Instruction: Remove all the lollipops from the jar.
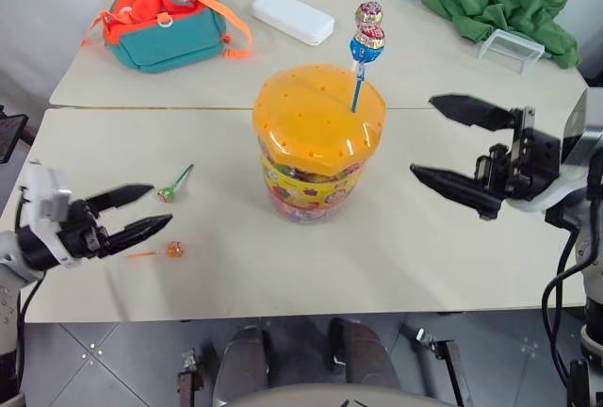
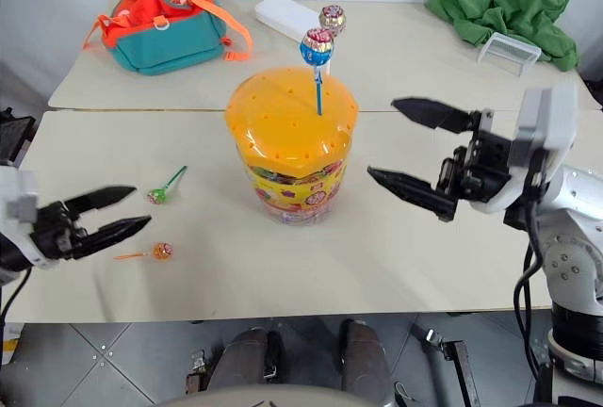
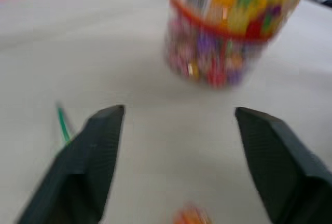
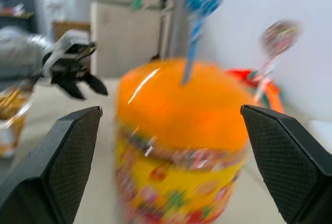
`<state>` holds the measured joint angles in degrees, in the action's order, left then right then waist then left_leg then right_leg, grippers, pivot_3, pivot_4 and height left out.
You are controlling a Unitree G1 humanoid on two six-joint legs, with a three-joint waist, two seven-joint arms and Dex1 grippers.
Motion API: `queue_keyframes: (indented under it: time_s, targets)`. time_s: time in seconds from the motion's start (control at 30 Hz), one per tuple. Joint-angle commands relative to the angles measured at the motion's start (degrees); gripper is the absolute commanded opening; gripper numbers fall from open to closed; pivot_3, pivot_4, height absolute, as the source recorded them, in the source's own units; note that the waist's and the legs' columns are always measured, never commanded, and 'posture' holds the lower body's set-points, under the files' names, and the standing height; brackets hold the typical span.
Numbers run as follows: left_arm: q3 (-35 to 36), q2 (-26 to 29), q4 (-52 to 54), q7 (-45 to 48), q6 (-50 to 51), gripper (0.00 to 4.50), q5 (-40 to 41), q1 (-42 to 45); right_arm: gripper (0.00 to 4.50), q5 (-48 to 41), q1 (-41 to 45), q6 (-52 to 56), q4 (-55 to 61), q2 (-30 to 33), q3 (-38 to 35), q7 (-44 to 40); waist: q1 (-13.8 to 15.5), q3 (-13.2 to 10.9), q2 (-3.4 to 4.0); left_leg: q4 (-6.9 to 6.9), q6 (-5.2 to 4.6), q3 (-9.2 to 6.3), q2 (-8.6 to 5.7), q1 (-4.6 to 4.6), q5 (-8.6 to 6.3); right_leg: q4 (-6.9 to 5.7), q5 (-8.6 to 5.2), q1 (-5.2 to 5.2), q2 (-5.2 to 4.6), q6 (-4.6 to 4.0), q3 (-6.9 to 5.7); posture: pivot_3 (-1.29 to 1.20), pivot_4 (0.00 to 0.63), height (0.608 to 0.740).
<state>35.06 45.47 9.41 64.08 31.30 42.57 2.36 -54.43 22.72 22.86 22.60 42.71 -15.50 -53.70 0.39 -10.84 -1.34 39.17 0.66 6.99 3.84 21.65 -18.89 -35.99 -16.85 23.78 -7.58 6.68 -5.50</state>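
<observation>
Two lollipops [image 1: 367, 30] stood in the jar [image 1: 317, 143] lid; two lollipops [image 1: 170, 219] lay near desk [image 1: 405, 256] left edge, apparently loose; left tool [image 1: 141, 214] spread, empty; right tool [image 1: 443, 138] spread, empty.

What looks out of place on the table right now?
Nothing is spilled or damaged. Two lollipops lie loose on the table left of the jar: a green-stick one and an orange-stick one. Two more still stand in the jar's lid.
</observation>
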Motion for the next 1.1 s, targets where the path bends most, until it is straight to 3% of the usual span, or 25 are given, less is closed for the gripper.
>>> queue_keyframes:
  time_s: [0.03,0.2,0.33,0.43,0.73,0.83,0.9,1.03,1.1]
  targets:
    - [3.07,1.07,2.92,-1.79,5.67,3.67,11.85,5.81,4.50,-0.62,7.38,3.84,0.65,-1.30,3.42,4.66,-0.46,0.00,0.00,0.00,0.00,-0.01,0.01,0.01,0.00,0.00,0.01,0.00,0.00,0.02,-0.01,0.00,0.150,0.740]
    - [2.19,-3.14,8.04,-1.91,1.92,3.67,17.45,11.00,4.50,1.27,16.10,10.21,-2.66,-3.69,9.92,7.44,-0.70,0.01,0.03,0.00,-0.07,0.01,-0.01,0.01,-0.04,0.02,0.08,-0.04,-0.01,0.15,-0.04,0.00,0.150,0.740]
    - [1.60,-2.23,8.60,-1.77,3.96,3.67,20.36,10.48,4.50,1.27,20.14,14.79,-3.94,-4.10,12.20,7.71,-0.76,0.01,0.02,0.00,-0.10,0.22,-0.01,0.08,-0.06,0.04,0.09,0.01,0.00,0.16,-0.16,0.00,0.150,0.740]
    - [1.39,-2.53,8.18,-1.70,2.88,3.69,20.38,10.77,3.93,2.96,21.13,15.13,-5.57,-4.41,12.77,6.90,-0.55,0.01,0.02,0.00,-0.09,0.19,0.00,0.09,-0.06,0.06,0.09,0.00,0.00,0.16,-0.25,0.00,0.150,0.740]
    - [1.52,-3.89,9.13,-2.57,2.43,3.69,22.38,8.95,1.10,4.76,20.10,12.99,-7.00,-5.17,11.02,1.96,-0.62,0.01,0.02,0.06,-0.09,0.14,-0.01,0.21,-0.05,0.15,0.09,0.00,0.00,0.16,-0.33,0.00,0.150,0.740]
    - [0.25,-3.07,8.26,-0.49,2.21,3.69,21.53,8.82,0.07,1.74,20.91,9.78,-7.93,-7.74,6.70,0.01,-0.68,0.01,0.02,0.05,-0.09,0.16,-0.01,0.24,-0.05,0.17,0.09,0.02,0.01,0.16,-0.33,0.00,0.150,0.740]
    - [-1.35,-3.48,7.28,2.43,-2.12,3.69,17.83,9.97,0.03,-0.50,22.48,8.77,-9.54,-8.84,2.76,0.99,-0.62,0.01,0.02,0.05,-0.08,0.14,-0.01,0.25,-0.05,0.16,0.09,0.02,0.01,0.16,-0.34,0.00,0.150,0.740]
    - [-7.06,-1.70,6.06,8.24,-6.23,3.69,11.85,11.77,0.03,-3.25,22.34,14.25,-14.37,-2.45,-3.77,1.76,0.16,0.00,0.04,0.10,-0.10,0.10,-0.05,0.34,0.00,0.20,0.09,0.02,0.01,0.15,-0.38,0.00,0.150,0.740]
    - [-10.40,-0.92,4.91,11.91,-8.95,3.69,8.60,12.21,0.03,4.17,17.88,16.17,-19.31,7.64,-2.84,-1.21,0.61,0.00,0.05,0.09,-0.13,0.10,-0.06,0.40,-0.02,0.31,0.09,0.02,0.01,0.15,-0.38,0.00,0.150,0.740]
